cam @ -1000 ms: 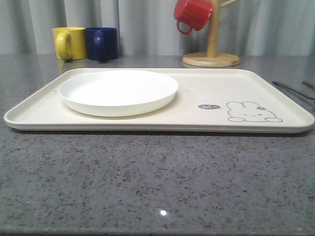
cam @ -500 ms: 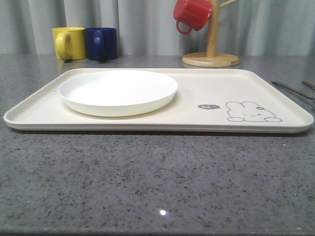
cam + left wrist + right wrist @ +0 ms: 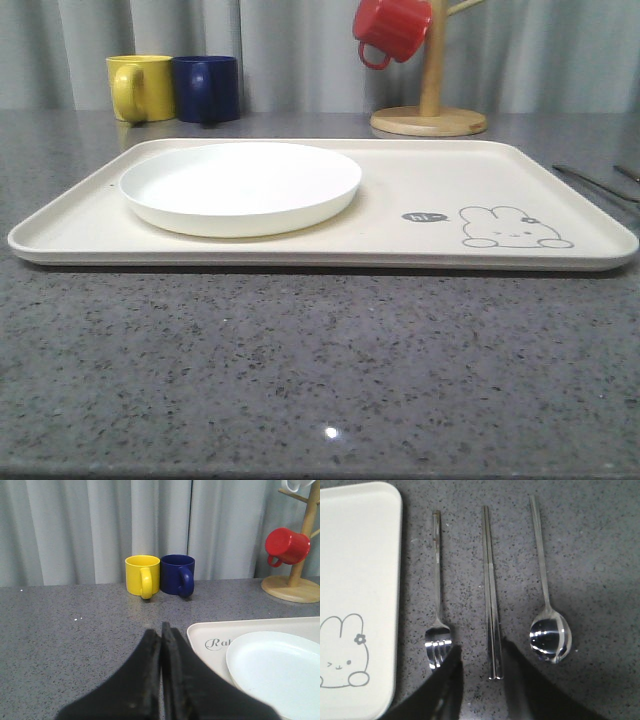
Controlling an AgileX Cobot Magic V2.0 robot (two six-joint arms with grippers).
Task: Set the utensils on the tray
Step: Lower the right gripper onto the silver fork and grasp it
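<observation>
The utensils lie side by side on the grey counter in the right wrist view: a fork, a pair of chopsticks and a spoon. My right gripper hangs open above them, with the near end of the chopsticks between its fingers and the fork's tines by one fingertip. The cream tray with its bunny drawing lies beside the fork. In the front view the tray spans the table, and thin utensil ends show past its right rim. My left gripper is shut on nothing, over the counter beside the tray's corner.
A round white plate sits on the tray's left half. A yellow mug and a navy mug stand at the back left. A wooden mug tree with a red mug stands at the back right.
</observation>
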